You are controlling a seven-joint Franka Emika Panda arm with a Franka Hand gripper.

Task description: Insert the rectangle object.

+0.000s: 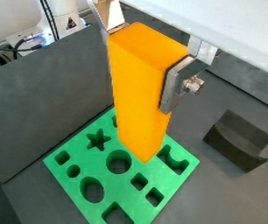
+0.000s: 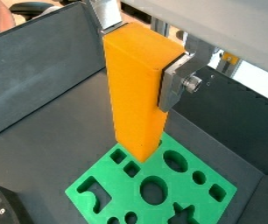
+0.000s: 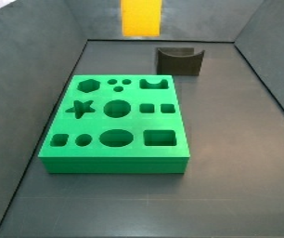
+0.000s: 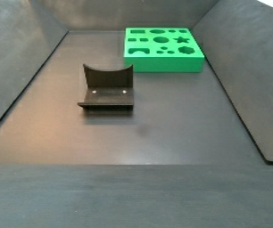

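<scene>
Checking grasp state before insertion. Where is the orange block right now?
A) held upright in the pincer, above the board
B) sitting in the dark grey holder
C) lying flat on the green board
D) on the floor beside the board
A: in both wrist views the pincer clamps the rectangle object upright, its lower end hanging above the green board, not in any hole.

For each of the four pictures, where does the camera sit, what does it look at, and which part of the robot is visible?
Wrist view: on the wrist, looking down the held rectangle object to the green board; gripper fingers show.
Wrist view: same, from the opposite side; holder unseen.
Side view: before the board's long side, high; dark holder behind; only the block's lower end shows.
Side view: opposite end, holder nearer, board behind; no robot.
All share the board.
</scene>
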